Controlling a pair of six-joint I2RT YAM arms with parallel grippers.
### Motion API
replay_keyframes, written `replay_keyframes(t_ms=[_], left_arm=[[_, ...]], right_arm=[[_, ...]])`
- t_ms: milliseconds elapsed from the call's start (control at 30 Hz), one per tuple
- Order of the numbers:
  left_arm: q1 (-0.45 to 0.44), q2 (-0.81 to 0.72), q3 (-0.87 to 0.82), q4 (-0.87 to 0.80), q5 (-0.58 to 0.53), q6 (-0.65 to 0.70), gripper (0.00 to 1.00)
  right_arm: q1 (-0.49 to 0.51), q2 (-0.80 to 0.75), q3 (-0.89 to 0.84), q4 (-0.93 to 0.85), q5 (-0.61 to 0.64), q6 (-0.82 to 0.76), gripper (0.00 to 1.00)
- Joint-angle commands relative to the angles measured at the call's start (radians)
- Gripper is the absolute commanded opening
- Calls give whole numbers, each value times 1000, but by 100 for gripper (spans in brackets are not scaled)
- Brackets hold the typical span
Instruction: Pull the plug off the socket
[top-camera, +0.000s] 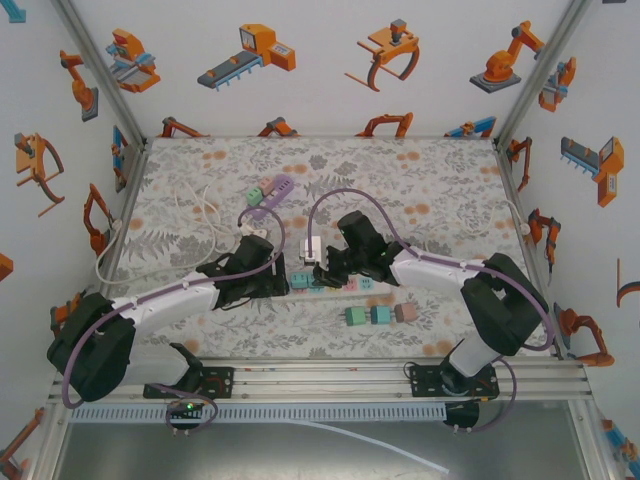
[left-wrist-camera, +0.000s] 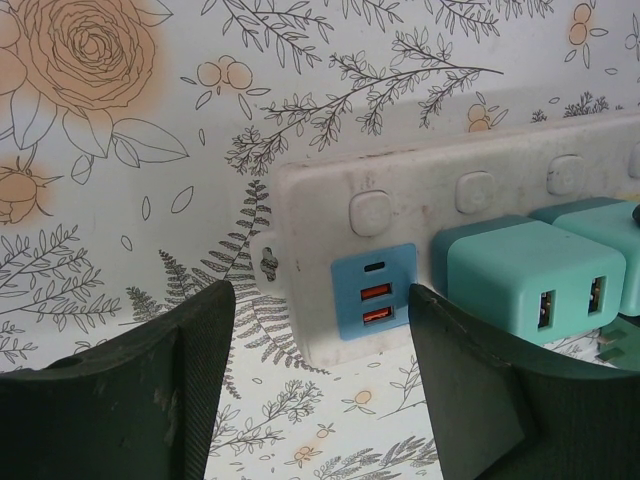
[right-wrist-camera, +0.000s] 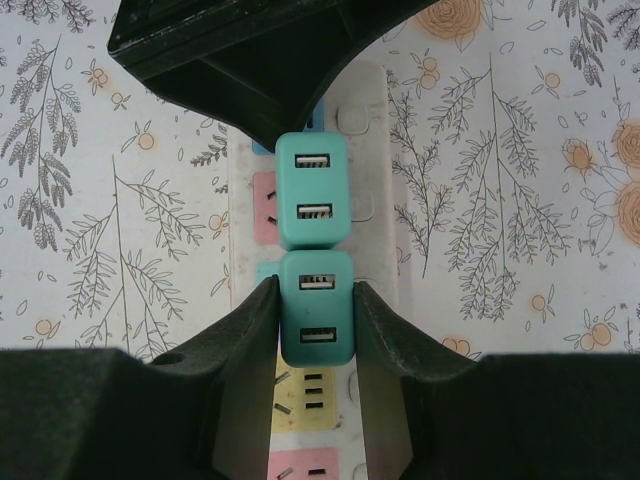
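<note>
A white power strip (right-wrist-camera: 375, 200) lies on the flowered table, with two teal USB plugs seated in it side by side. My right gripper (right-wrist-camera: 316, 290) is shut on the nearer teal plug (right-wrist-camera: 316, 310), one finger pressed on each side. The second teal plug (right-wrist-camera: 312, 190) sits just beyond it. My left gripper (left-wrist-camera: 320, 305) is open at the strip's end (left-wrist-camera: 300, 200), its fingers either side of the blue USB panel (left-wrist-camera: 372, 290), not touching. In the top view both grippers, left (top-camera: 272, 280) and right (top-camera: 325, 268), meet at the strip (top-camera: 305, 281) in the table's middle.
Several loose plugs (top-camera: 377, 315) lie in a row near the front, right of centre. A purple power strip (top-camera: 270, 192) with small plugs lies further back. White cables (top-camera: 190, 215) trail at the left. The enclosure walls ring the table.
</note>
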Motion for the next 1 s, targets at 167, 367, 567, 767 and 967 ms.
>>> replay_keyframes(t_ms=[167, 367, 567, 767, 967], left_arm=[[-5, 6, -16, -120, -55, -2, 65], [-5, 8, -16, -122, -61, -4, 64], [-5, 8, -14, -133, -71, 0, 64], [-6, 4, -20, -134, -83, 7, 64], [-5, 7, -17, -132, -80, 14, 64]], right_arm=[[22, -82, -11, 57, 5, -97, 11], [22, -95, -5, 56, -17, -44, 10], [15, -108, -13, 104, -26, 38, 10], [2, -112, 11, 62, -22, 79, 9], [-3, -110, 32, 23, 4, 90, 8]])
